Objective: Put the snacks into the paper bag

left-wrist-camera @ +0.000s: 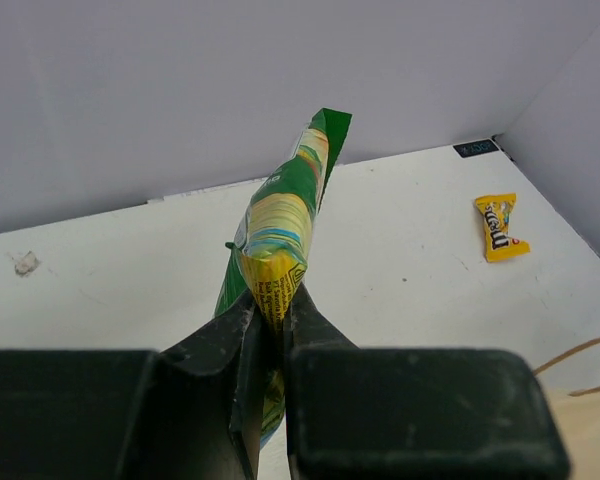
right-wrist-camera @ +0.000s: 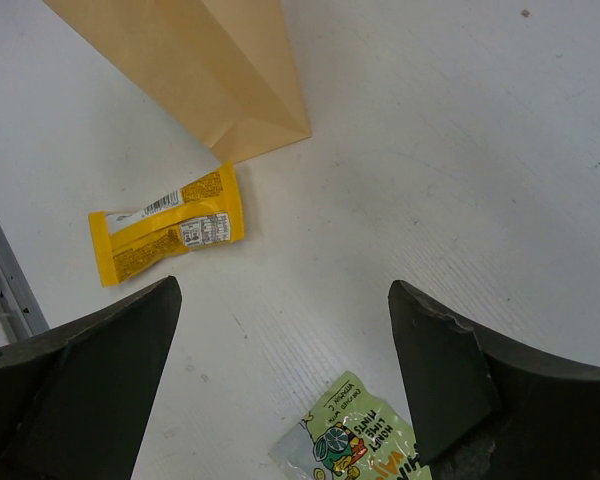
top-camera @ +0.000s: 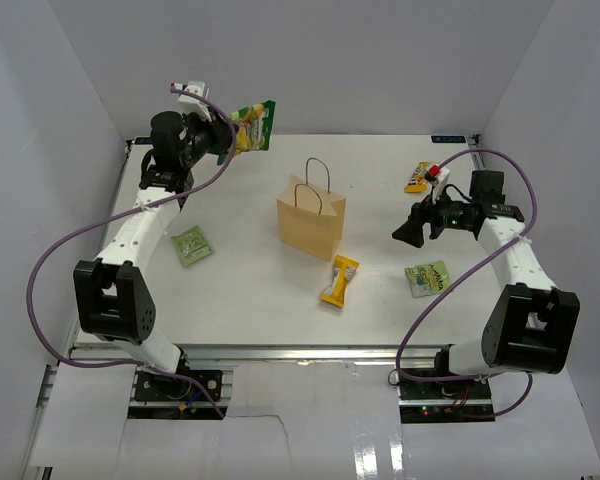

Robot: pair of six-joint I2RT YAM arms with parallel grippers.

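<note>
The tan paper bag (top-camera: 311, 221) stands upright mid-table, handles up; its lower corner shows in the right wrist view (right-wrist-camera: 210, 70). My left gripper (top-camera: 223, 140) is shut on the green-and-yellow pouch (top-camera: 252, 126), held high at the back left; the pouch (left-wrist-camera: 280, 225) sticks up from the shut jaws. My right gripper (top-camera: 408, 232) is open and empty, right of the bag. A yellow bar wrapper (top-camera: 339, 280) lies in front of the bag (right-wrist-camera: 165, 238). A light-green packet (top-camera: 427, 277) lies near the right arm (right-wrist-camera: 355, 448). Another light-green packet (top-camera: 191, 245) lies left. A second yellow wrapper (top-camera: 417, 177) lies back right (left-wrist-camera: 500, 227).
White walls close in the table at the back and both sides. A metal rail (top-camera: 300, 352) runs along the near edge by the arm bases. Purple cables (top-camera: 70, 250) loop from both arms. A bag handle edge (left-wrist-camera: 580, 352) shows low right in the left wrist view.
</note>
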